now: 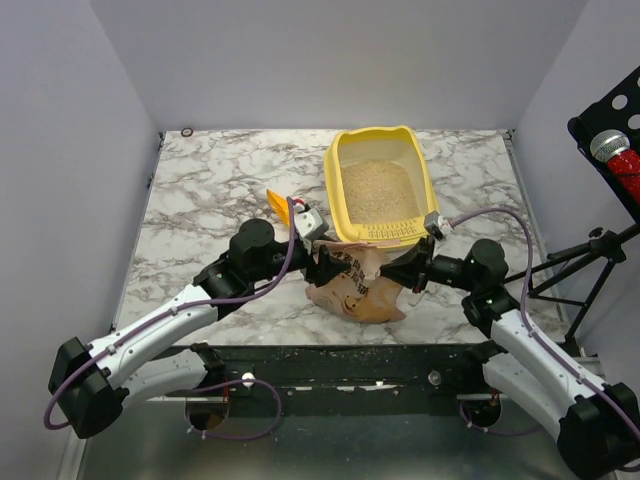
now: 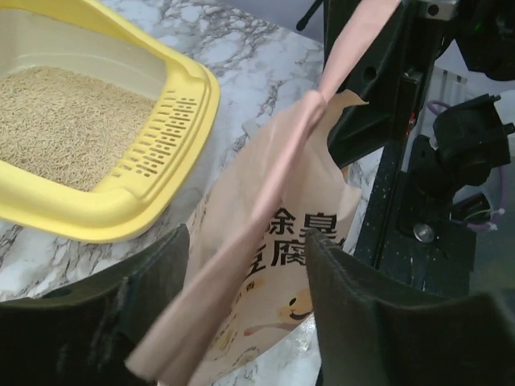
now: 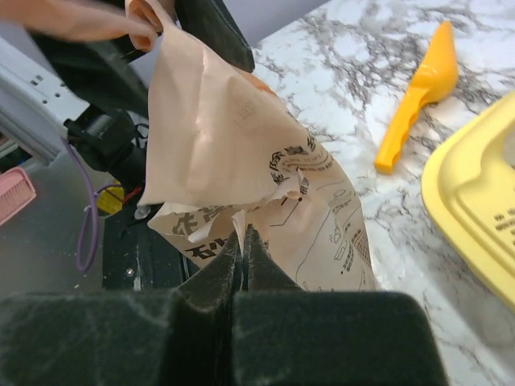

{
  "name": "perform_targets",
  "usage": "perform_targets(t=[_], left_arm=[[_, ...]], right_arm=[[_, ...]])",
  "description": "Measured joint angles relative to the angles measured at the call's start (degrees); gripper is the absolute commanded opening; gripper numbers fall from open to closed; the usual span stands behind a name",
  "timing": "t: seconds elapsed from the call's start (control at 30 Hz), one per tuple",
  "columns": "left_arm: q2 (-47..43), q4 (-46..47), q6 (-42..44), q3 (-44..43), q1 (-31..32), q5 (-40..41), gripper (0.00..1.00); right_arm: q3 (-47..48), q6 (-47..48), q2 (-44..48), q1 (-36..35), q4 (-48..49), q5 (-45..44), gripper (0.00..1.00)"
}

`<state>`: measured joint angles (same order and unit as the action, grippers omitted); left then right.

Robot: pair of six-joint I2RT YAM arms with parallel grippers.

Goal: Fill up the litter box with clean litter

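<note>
Marble tabletop [image 1: 200,200] holds the litter box [image 1: 425,170], clean litter [image 1: 378,190] inside, just behind the bag [image 1: 350,285] that my right gripper [image 3: 241,241] pinches while my left gripper [image 2: 245,241] gapes, so I fear it sags and spills.

Bag [image 1: 352,290] flanked by left hand [image 1: 318,263] and right hand [image 1: 398,272], just in front of litter box [image 1: 333,175].
Yellow box toward back of marble worktop [image 1: 215,185], beige litter [image 1: 380,190] spread across its floor. Crumpled tan bag with dark print, near worktop's front edge. Orange scoop [image 1: 275,203] left of box, partly hidden behind left arm.
</note>
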<state>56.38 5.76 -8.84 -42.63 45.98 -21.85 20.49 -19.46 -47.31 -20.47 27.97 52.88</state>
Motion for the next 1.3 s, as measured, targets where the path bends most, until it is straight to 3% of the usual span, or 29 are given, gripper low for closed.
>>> perform_targets(t=[0.23,0.43,0.77,1.0,1.3], left_arm=[[-4.20,-1.36,5.40,2.49,0.00,-0.26,0.81],[-11.78,-4.15,10.58,4.48,0.00,1.07,0.82],[-4.79,-2.73,9.27,9.16,-5.84,0.68,0.83],[-0.35,12.87,-0.96,14.36,-15.85,-6.78,0.83],[11.76,41.72,-16.65,18.97,-16.83,-20.37,0.83]], right_arm=[[-0.74,1.55,9.05,0.35,-11.78,-7.78,0.00],[-1.33,1.55,12.57,0.35,-15.26,-10.34,0.00],[-2.27,0.70,13.94,0.33,-15.28,-10.54,0.00],[-3.39,-0.98,14.21,0.35,-13.44,-9.38,0.00],[-3.76,-2.86,13.35,0.35,-11.45,-7.34,0.00]])
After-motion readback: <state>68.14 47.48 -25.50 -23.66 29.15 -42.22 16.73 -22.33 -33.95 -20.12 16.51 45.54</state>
